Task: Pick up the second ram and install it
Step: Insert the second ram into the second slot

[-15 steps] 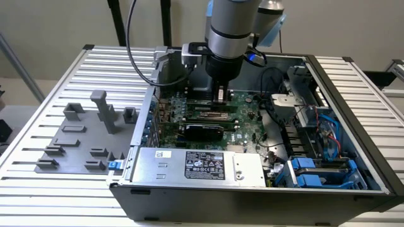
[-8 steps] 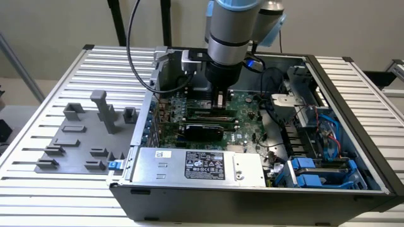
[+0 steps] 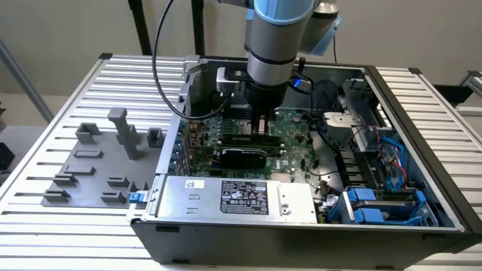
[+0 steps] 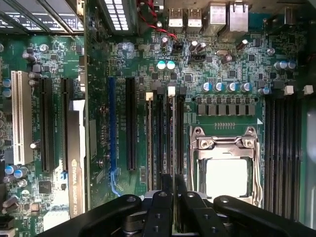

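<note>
The black pincer is clenched on the thin green ram stick, which stands edge-on in a black memory slot beside the shiny square processor socket on the green motherboard.

robot arm reaching down into the open PC case, over the motherboard, grey parts tray on the exterior view's left

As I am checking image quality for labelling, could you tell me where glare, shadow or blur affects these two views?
Wrist view: the processor in its socket is washed out to a white glare, and the gripper at the frame's edge looks soft and dark. Exterior view: lighting is even on the slatted table, while the arm shades the motherboard inside the computer case.
</note>
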`<state>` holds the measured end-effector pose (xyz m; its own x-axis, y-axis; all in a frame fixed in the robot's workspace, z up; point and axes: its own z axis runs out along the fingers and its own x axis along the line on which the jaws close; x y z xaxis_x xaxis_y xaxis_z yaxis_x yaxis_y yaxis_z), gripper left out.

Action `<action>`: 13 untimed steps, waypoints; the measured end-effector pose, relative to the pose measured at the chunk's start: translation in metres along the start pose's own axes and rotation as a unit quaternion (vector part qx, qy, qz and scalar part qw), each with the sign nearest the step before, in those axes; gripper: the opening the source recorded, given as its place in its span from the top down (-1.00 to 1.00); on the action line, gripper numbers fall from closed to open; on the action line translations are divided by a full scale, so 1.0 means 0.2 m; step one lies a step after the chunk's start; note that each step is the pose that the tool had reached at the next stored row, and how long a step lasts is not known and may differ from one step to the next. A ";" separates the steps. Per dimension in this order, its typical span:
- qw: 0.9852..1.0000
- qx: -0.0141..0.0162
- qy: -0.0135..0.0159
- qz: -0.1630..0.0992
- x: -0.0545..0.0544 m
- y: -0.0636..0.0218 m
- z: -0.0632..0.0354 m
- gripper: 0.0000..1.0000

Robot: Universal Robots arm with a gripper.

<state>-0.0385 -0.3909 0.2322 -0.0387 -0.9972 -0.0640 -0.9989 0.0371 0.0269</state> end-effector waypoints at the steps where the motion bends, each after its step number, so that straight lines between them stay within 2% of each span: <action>1: 1.000 0.000 0.000 0.000 0.00 0.000 0.002 1.00; 13: 1.000 0.001 0.000 -0.001 0.00 0.002 0.020 1.00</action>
<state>-0.0389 -0.3909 0.2283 -0.0365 -0.9973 -0.0641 -0.9991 0.0349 0.0256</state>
